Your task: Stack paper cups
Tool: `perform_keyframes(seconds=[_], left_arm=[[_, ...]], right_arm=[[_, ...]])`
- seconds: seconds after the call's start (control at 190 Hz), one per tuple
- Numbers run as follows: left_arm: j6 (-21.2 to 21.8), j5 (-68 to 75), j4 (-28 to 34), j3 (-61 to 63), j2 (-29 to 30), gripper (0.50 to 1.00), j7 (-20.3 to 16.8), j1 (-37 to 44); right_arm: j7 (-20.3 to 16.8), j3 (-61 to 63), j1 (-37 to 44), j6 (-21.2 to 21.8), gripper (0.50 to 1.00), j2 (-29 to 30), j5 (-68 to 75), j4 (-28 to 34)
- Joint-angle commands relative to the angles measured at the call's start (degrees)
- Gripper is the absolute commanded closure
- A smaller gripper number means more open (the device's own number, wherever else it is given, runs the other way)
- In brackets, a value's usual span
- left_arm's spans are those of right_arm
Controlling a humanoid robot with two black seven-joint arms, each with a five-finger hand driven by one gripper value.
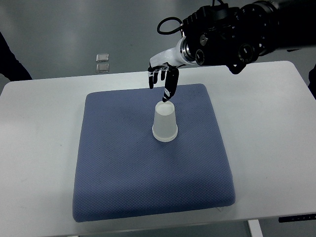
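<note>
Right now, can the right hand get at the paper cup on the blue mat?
Probably yes. The right hand hangs just behind the upside-down paper cup, fingers open and pointing down, one fingertip near its top. Nothing else stands on the blue mat, so the way looks free.

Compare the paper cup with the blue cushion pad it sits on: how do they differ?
The paper cup is white and smooth; the blue pad has a dotted woven texture. The cup is a small tapered round form, standing upside down, wide rim on the pad; the pad is a broad, flat, rounded square lying on the white table. The right hand hangs close above the cup, apart from the pad. Both sit near the table's middle.
</note>
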Motion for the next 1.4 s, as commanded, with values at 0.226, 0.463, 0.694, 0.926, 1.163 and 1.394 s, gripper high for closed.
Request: perform_keyframes(seconds=[0.226,0.463,0.694,0.926,1.163,1.394], left_arm=[[0.00,0.00,-0.09,0.04,0.00,0.500,0.01,0.00],[0.00,0.00,-0.17,0.04,0.00,0.500,0.01,-0.08],[0.00,0.00,-0.26,0.04,0.00,0.500,0.01,-0.08],[-0.09,0.00,-0.26,0.04,0.00,0.500,0.01,-0.08],[-0.09,0.09,-0.35,0.04,0.00,0.500,0.01,0.00],[-0.09,0.00,-0.70,0.04,0.00,0.500,0.01,0.00]], right_arm=[[0.29,14.90,-17.31,-9.07,0.675,-15.12,5.58,-7.43],[1.00,41.70,-35.15,-9.60,0.673,-27.16,6.19,-11.04],[5.13,60.95,-49.22,-9.60,0.650,-29.18,11.11,-12.44],[7.06,80.02,-61.52,-9.60,0.630,-22.94,14.10,-17.89],[8.82,88.81,-68.20,-9.16,0.589,-17.32,14.10,-20.35],[10.14,91.54,-72.24,-8.10,0.589,-13.53,14.10,-20.44]])
